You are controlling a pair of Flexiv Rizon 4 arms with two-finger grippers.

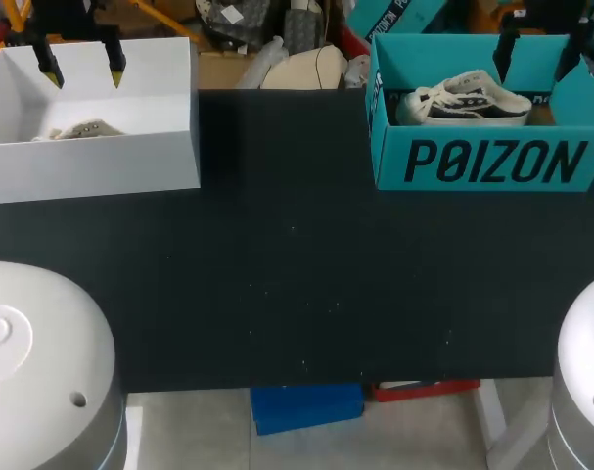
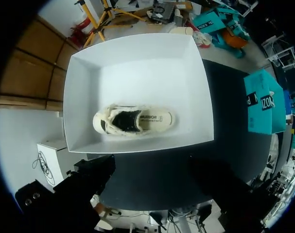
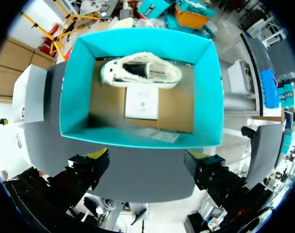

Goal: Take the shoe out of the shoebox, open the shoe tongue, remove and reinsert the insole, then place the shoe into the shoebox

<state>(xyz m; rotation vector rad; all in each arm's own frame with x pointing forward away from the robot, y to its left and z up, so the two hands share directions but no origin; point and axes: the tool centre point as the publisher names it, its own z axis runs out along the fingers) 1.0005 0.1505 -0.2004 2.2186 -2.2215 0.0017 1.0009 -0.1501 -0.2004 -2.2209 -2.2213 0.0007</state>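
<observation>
Black table (image 1: 277, 274) is occupied by two open boxes: a white shoebox (image 1: 130, 157) at 10 o'clock and a teal shoebox (image 1: 492, 162) at 2 o'clock in the head view. One pale shoe is contained in each: the teal-box shoe (image 1: 463, 98) and the white-box shoe (image 1: 81, 129).

Either box is light card and could be dragged or tipped if a wall were caught by a finger on the way down. The risk is judged greater in the teal shoebox. Its shoe is lying close against the far wall, at 12 o'clock within the box, and little room is left there for a finger. A soft upper could also be pinched unevenly, so that the shoe would swing or slip once lifted.

The left gripper (image 1: 82, 70) is held above the white shoebox and the right gripper (image 3: 148, 155) above the teal one. Both are spread wide and nothing is held.

Each shoe's long axis is laid from 9 to 3 o'clock, parallel to the table's front edge. The toes appear to be pointed towards 9 o'clock, though this cannot be told with certainty.
</observation>
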